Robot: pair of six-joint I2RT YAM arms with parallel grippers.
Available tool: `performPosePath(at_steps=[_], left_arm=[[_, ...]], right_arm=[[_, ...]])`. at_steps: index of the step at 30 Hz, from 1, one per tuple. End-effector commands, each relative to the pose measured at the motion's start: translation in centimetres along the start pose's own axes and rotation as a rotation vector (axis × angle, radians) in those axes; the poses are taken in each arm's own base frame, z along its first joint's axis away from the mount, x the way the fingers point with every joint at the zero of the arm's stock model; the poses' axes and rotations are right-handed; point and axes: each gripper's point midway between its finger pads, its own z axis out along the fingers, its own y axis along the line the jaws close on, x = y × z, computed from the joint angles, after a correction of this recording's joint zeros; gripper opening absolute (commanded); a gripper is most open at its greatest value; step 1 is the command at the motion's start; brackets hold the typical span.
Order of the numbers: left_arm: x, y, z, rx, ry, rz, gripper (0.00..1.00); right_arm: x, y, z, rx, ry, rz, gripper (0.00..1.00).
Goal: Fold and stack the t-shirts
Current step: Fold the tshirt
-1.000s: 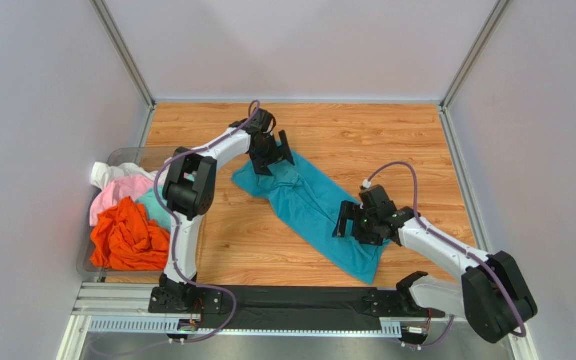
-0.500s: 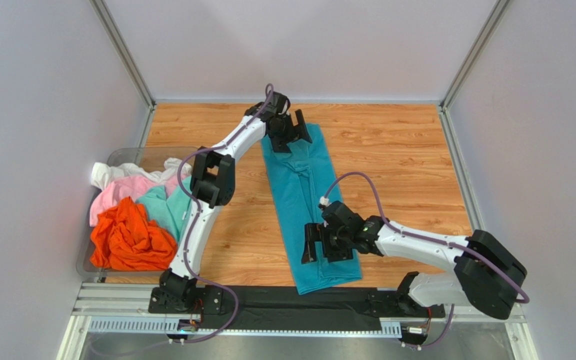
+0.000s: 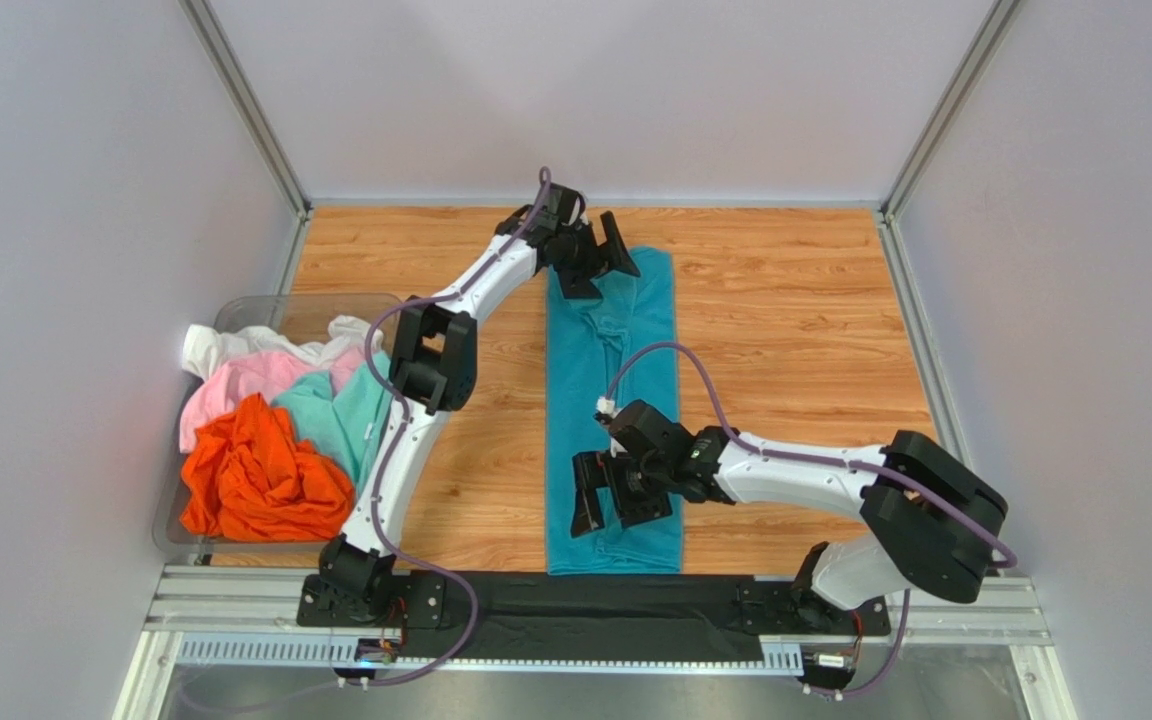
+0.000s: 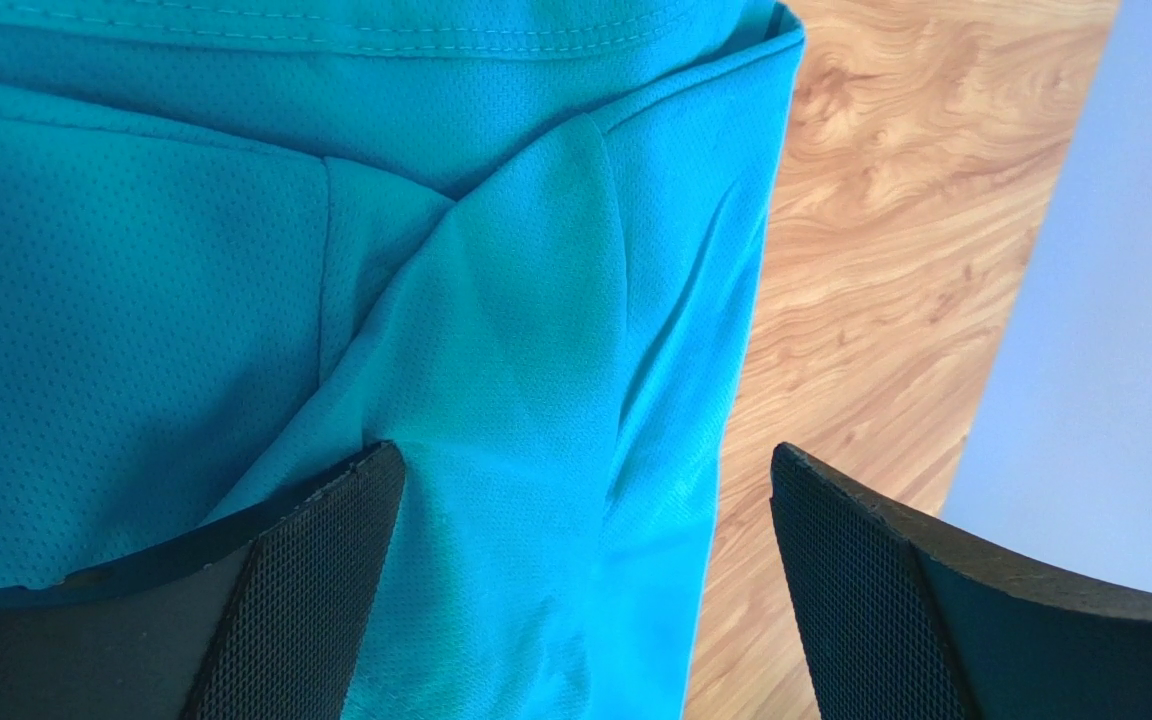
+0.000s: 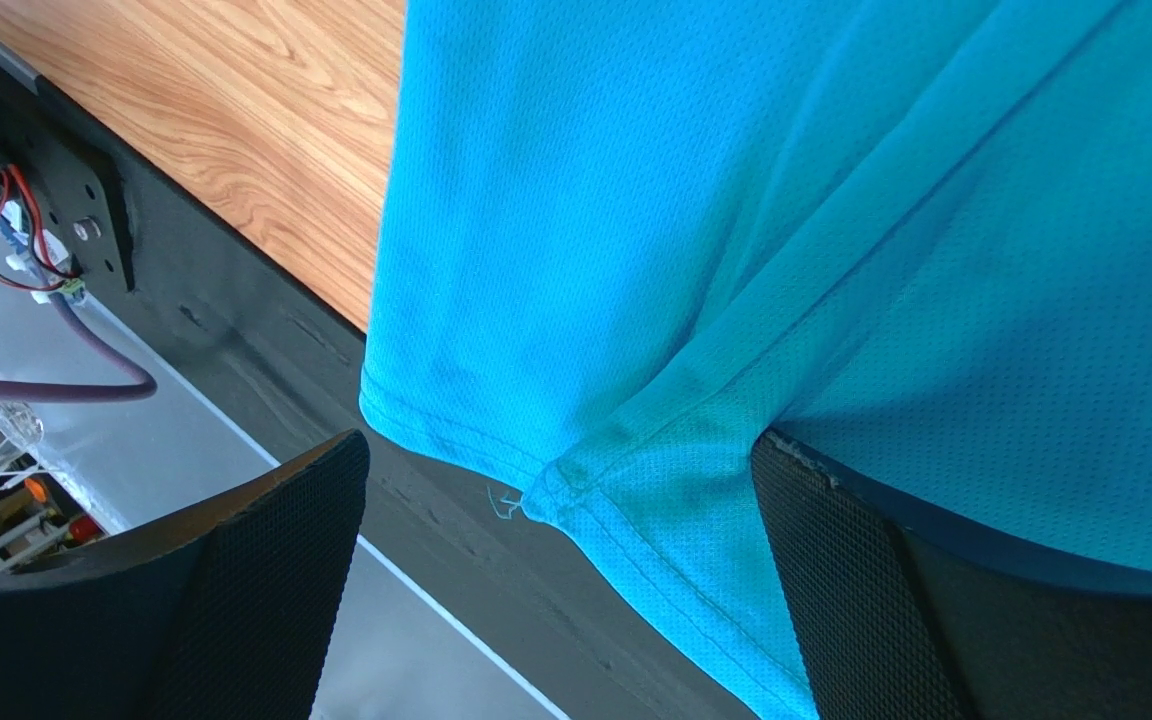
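Observation:
The teal-blue t-shirt [image 3: 612,390] lies as a long narrow folded strip down the middle of the table, from the far side to the near edge. My left gripper [image 3: 605,252] is at its far end, jaws wide open over the cloth [image 4: 537,300]. My right gripper [image 3: 612,500] is at its near end, jaws wide open, with the hem [image 5: 597,465] hanging over the black front rail between them. The orange [image 3: 259,480], pink [image 3: 244,383], white [image 3: 214,348] and light aqua [image 3: 334,413] shirts lie crumpled in a pile at the left.
The pile sits in a clear bin [image 3: 285,308] against the left wall. Grey walls close in the table on three sides. The black rail [image 3: 537,600] with both arm bases runs along the near edge.
The teal shirt swung from a diagonal lie to straight down the table. My left gripper moved right along the far side, and my right gripper moved left towards the near edge.

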Motion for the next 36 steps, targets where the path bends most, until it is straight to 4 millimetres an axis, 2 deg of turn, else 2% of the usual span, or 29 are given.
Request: performPosePath(at_steps=[1,3,4,5,6,7,8,9,13,14,15,16,18,19,20,21,22,24,25,27,28,29,30,31,32,33,34,35,36], left_arm=[[1.3,2.8,3.0,-0.031,0.028,-0.038,1.0],[0.8,2.7,3.2,-0.023,0.009,-0.04,1.0],[0.5,2.7,3.3,-0.026,-0.006,-0.05,1.0],[0.2,2.5,3.6,-0.016,-0.022,-0.049,1.0],[-0.1,2.4,3.6,-0.011,-0.032,-0.058,1.0],[-0.3,2.1,3.5,0.005,-0.033,-0.07,1.0],[-0.9,1.2,3.2,0.027,-0.048,-0.066,1.0],[-1.2,0.6,2.8,0.04,-0.057,-0.059,1.0],[-3.5,-3.6,-0.9,0.103,-0.125,0.005,1.0],[-4.5,-5.9,-3.2,0.136,-0.159,0.035,1.0],[-4.9,-7.2,-4.6,0.154,-0.177,0.064,1.0],[-5.5,-10.0,-7.8,0.196,-0.208,0.104,1.0],[-4.6,-11.8,-10.6,0.203,-0.21,0.183,1.0],[-4.6,-14.6,-14.8,0.234,-0.257,0.237,1.0],[-3.1,-13.7,-15.3,0.193,-0.229,0.253,1.0],[-2.1,-14.3,-16.7,0.176,-0.238,0.305,1.0],[-0.7,-14.4,-19.8,0.145,-0.264,0.331,1.0],[1.6,-14.4,-22.3,0.102,-0.29,0.383,1.0],[3.8,-13.8,-24.8,0.088,-0.295,0.394,1.0],[7.0,-13.3,-26.6,0.07,-0.293,0.416,1.0],[8.1,-13.5,-29.7,0.078,-0.349,0.412,1.0],[10.7,-10.6,-28.4,0.026,-0.291,0.394,1.0],[12.7,-10.1,-28.7,0.021,-0.275,0.397,1.0],[14.1,-10.1,-30.7,0.047,-0.294,0.381,1.0],[16.6,-7.1,-29.5,-0.002,-0.237,0.361,1.0],[18.5,-6.5,-29.5,-0.003,-0.215,0.365,1.0],[19.6,-5.8,-30.8,-0.002,-0.228,0.355,1.0],[22.3,-3.8,-29.9,-0.034,-0.173,0.33,1.0],[23.5,-2.8,-29.8,-0.044,-0.156,0.312,1.0]], right_arm=[[0.1,0.7,0.4,-0.02,0.025,-0.031,1.0],[-0.4,1.0,0.2,-0.016,0.01,-0.053,1.0],[-1.0,0.7,0.0,0.015,-0.013,-0.059,1.0],[-2.0,1.2,-0.4,0.025,-0.04,-0.084,1.0],[-2.4,0.2,-0.8,0.09,-0.054,-0.084,1.0],[-3.0,0.5,-1.4,0.101,-0.078,-0.096,1.0],[-4.1,1.2,-2.2,0.102,-0.111,-0.11,1.0],[-4.1,1.0,-2.7,0.121,-0.115,-0.113,1.0],[-6.4,1.9,-6.2,0.157,-0.239,-0.133,1.0],[-6.9,1.7,-7.0,0.184,-0.271,-0.132,1.0],[-7.1,1.5,-7.9,0.211,-0.287,-0.123,1.0],[-7.8,1.2,-9.3,0.24,-0.348,-0.118,1.0],[-8.1,0.3,-11.0,0.291,-0.404,-0.073,1.0],[-8.2,0.4,-12.3,0.28,-0.447,-0.055,1.0],[-8.0,0.1,-12.9,0.286,-0.463,-0.029,1.0],[-7.8,-0.3,-13.4,0.294,-0.475,-0.013,1.0],[-7.4,-0.5,-14.0,0.282,-0.489,-0.005,1.0],[-6.5,-1.1,-14.5,0.282,-0.483,-0.003,1.0],[-6.1,-1.3,-14.9,0.272,-0.487,-0.003,1.0],[-5.0,-1.8,-15.0,0.271,-0.46,0.005,1.0],[-4.7,-1.8,-15.3,0.253,-0.466,0.018,1.0],[-3.9,-2.3,-14.9,0.255,-0.445,0.024,1.0],[-3.3,-2.0,-15.0,0.215,-0.436,0.027,1.0],[-2.7,-2.0,-14.8,0.201,-0.421,0.034,1.0],[-1.9,-2.6,-14.2,0.199,-0.401,0.049,1.0],[-1.2,-2.4,-13.9,0.171,-0.372,0.058,1.0],[-0.6,-2.1,-14.0,0.141,-0.362,0.063,1.0],[0.1,-2.4,-13.4,0.128,-0.341,0.07,1.0],[0.6,-2.1,-13.1,0.099,-0.324,0.071,1.0]])
